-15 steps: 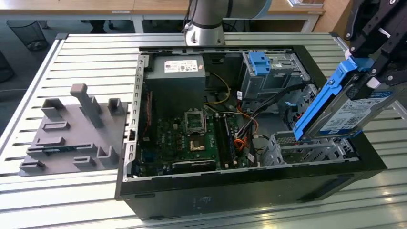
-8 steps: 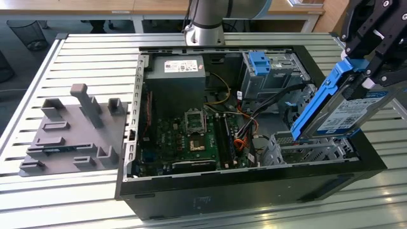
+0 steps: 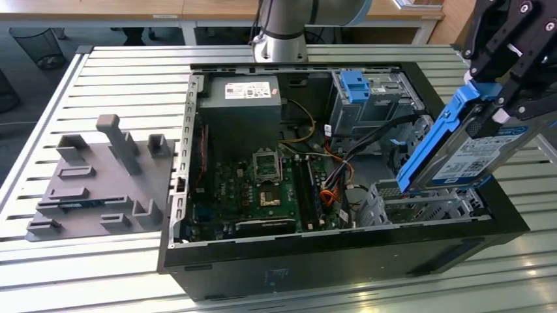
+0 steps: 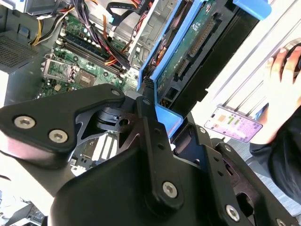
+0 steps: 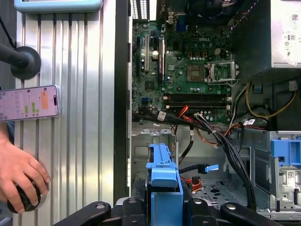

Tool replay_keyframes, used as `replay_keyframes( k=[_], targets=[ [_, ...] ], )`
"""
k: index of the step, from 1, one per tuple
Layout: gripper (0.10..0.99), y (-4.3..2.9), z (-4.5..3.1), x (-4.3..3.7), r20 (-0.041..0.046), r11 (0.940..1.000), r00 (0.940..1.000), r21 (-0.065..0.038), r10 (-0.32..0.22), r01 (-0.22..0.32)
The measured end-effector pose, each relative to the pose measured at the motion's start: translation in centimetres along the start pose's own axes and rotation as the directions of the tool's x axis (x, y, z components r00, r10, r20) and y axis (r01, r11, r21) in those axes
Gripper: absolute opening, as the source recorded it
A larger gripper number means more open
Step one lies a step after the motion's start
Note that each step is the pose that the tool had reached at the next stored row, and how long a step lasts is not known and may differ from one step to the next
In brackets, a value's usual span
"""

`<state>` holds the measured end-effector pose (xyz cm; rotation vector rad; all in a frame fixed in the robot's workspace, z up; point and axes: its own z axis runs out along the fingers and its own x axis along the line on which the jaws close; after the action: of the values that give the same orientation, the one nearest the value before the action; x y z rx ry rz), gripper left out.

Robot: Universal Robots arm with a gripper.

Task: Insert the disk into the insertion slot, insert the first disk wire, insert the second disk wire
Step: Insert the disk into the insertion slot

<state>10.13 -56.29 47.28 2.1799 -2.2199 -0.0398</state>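
One gripper (image 3: 500, 107) pinching disk (image 3: 454, 145), white label (image 3: 461, 164) showing, tilted above insertion slot (image 3: 418, 203).

- The insertion slot (image 3: 426, 207) stands open-topped beneath the tilted disk (image 3: 466, 140) my gripper (image 3: 503, 104) clamps.
- Black and orange cables (image 3: 344, 171) crowd its inner side.
- A person's hand (image 5: 18, 175) and a phone (image 5: 29, 102) occupy the slatted table (image 5: 80, 141) beside the case (image 5: 121, 94).

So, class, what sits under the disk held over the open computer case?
Below the disk, held steeply tilted in the gripper, sits the insertion slot, a low perforated cage. The disk's lower end covers part of its opening, so the inside there is hidden.
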Motion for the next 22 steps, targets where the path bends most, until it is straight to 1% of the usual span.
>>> replay_keyframes(
  k=[7, 11, 15, 19, 22],
  targets=[
    [0.365, 0.11, 0.45, -0.32, 0.0003, 1.0, 1.0, 0.0, 0.0, 0.0],
    [0.365, 0.38, 0.74, -0.42, 0.0002, 1.0, 1.0, 0.0, 0.0, 0.0],
    [0.365, 0.76, 1.06, -0.43, 0.0004, 1.0, 1.0, 0.003, 0.0, 0.0],
    [0.365, 0.78, 1.18, -0.44, 0.0001, 1.0, 1.0, 0.003, 0.0, 0.0],
    [0.365, 0.78, 1.26, -0.45, 0.0004, 1.0, 1.0, 0.005, 0.0, 0.0]
  ],
)
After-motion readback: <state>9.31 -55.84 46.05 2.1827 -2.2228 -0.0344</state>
